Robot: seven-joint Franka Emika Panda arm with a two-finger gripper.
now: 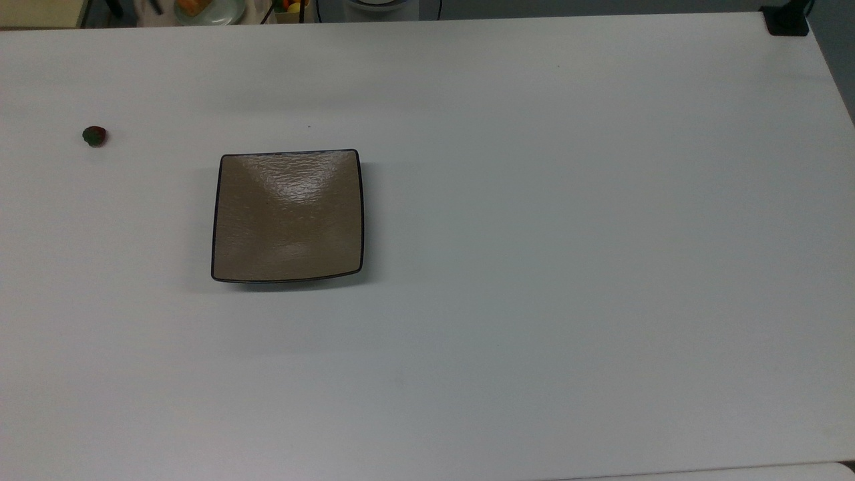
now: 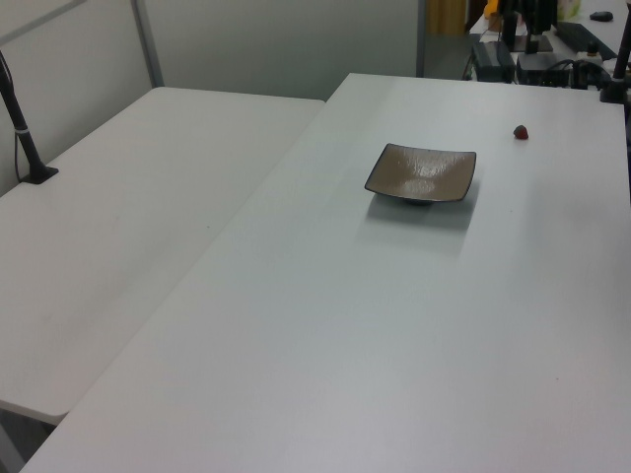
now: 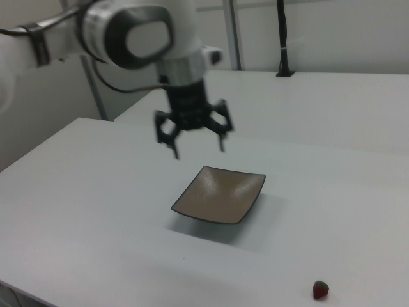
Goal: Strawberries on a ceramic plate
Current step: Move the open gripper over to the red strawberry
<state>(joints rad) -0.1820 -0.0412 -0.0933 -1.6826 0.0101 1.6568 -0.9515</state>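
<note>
I've got the gripper (image 3: 197,144) in the right view, upper middle of frame, above the plate (image 3: 219,194), jaws spread and empty. The strawberry (image 1: 94,135) sits on the white bench (image 1: 568,234) at the top view's far left, well apart from the bare plate (image 1: 288,215).

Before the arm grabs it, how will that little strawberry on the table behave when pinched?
The strawberry looks small and roundish, so it may roll if nudged. It lies alone on the bare table, apart from the ceramic plate, so nothing would stop it. It is probably light.
</note>
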